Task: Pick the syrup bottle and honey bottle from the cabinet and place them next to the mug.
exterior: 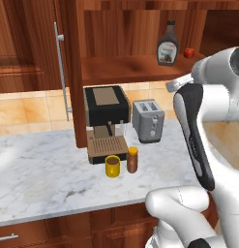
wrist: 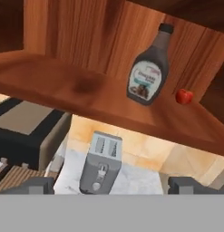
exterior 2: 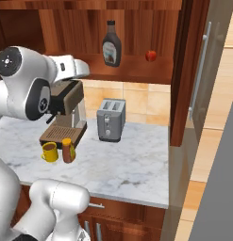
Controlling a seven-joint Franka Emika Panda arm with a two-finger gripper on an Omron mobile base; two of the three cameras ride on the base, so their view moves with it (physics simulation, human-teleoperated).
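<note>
The dark syrup bottle point(exterior: 168, 43) point(exterior 2: 111, 44) point(wrist: 148, 71) stands upright on the shelf of the open cabinet point(exterior: 116, 69) point(exterior 2: 137, 71) point(wrist: 59, 84). The amber honey bottle point(exterior: 132, 160) point(exterior 2: 67, 150) stands on the counter right beside the yellow mug point(exterior: 112, 166) point(exterior 2: 50, 152), in front of the coffee machine. My gripper point(wrist: 112, 186) is open and holds nothing. It hangs above the counter, below and in front of the shelf, short of the syrup bottle. In the hand view the bottle is up and to the right.
A red apple point(exterior: 189, 52) point(exterior 2: 151, 55) point(wrist: 184, 96) lies on the shelf right of the syrup bottle. A coffee machine point(exterior: 106, 118) point(exterior 2: 66, 113) and a toaster point(exterior: 148, 120) point(exterior 2: 111, 119) point(wrist: 99, 165) stand on the marble counter point(exterior: 43, 169) under the shelf. The cabinet door point(exterior: 67, 72) point(exterior 2: 186, 70) stands open.
</note>
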